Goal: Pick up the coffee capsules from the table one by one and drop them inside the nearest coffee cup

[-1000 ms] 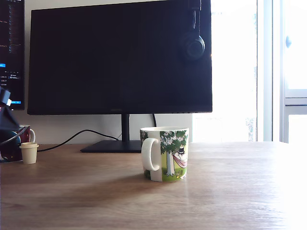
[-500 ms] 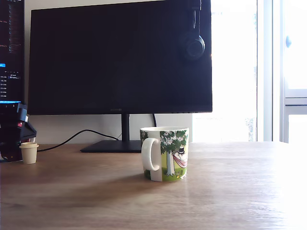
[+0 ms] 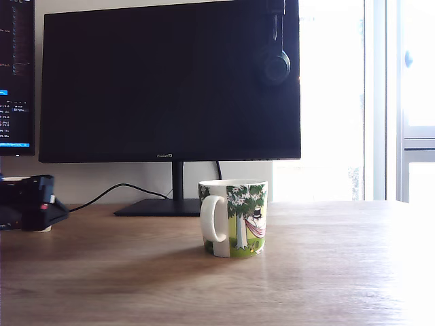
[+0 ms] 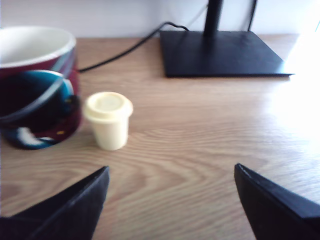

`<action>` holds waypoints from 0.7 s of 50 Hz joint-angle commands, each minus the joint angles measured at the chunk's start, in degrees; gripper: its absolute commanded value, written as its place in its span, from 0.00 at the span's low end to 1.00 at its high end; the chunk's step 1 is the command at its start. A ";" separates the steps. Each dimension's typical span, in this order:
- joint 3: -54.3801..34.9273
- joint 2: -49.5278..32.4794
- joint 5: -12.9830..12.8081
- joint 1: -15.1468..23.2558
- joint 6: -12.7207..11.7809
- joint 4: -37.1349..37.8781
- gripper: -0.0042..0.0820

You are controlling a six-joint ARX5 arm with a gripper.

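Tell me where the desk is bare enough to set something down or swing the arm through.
Bare table runs in front of and to the exterior view's right of the illustrated mug. In the wrist view, wood is open between the cream capsule and the monitor base. It is crowded where the capsule stands beside the dark red mug, with the open gripper close.

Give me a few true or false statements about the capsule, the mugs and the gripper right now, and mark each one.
1. The cream capsule stands upright on the table. True.
2. The gripper is shut on the capsule. False: its jaws are open, with the capsule ahead of them and untouched.
3. The capsule is beside the dark red mug. True.
4. The capsule lies inside the tree-pattern mug. False: it stands on the table, by the dark red mug.
5. The monitor stand rests on the table beyond the capsule. True.
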 commanded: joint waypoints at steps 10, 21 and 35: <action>4.09 4.07 0.04 1.05 0.42 0.81 0.89; 6.78 6.40 0.04 2.75 -0.48 -0.76 0.89; 11.15 9.05 0.98 3.39 -0.46 -4.39 0.89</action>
